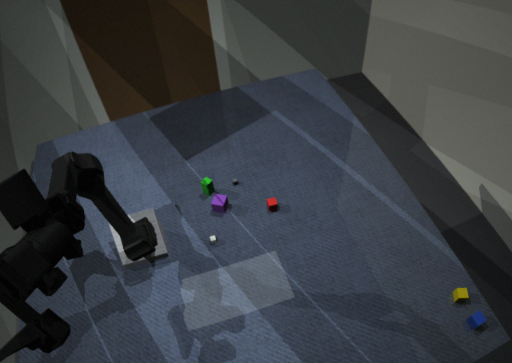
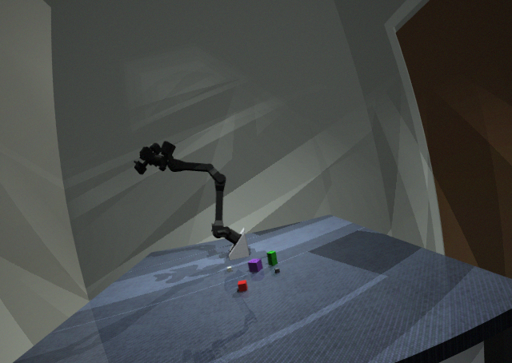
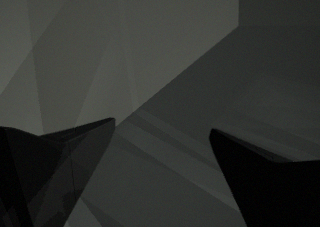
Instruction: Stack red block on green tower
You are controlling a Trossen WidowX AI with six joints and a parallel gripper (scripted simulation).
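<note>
Lighting: dim throughout; my views read grey and murky. Pale slanting bands of light cross the grey walls [image 2: 248, 115] and the blue textured table top [image 1: 314, 243]. Shadows: my black jointed arm [image 2: 217, 193] throws a broad ragged shadow across the table; each small cube has a short dark one. Distortion: wall edges bow at frame borders. Wrist view: darkest, soft, my wide-spread black fingers near-silhouettes.

Blue-grey table [image 1: 330, 243]: purple cube [image 1: 218, 202] as landmark; green tower [image 1: 206, 185] just behind, red block [image 1: 272, 204] right, yellow cube [image 1: 460, 294], blue cube [image 1: 476, 320] far right corner.
</note>
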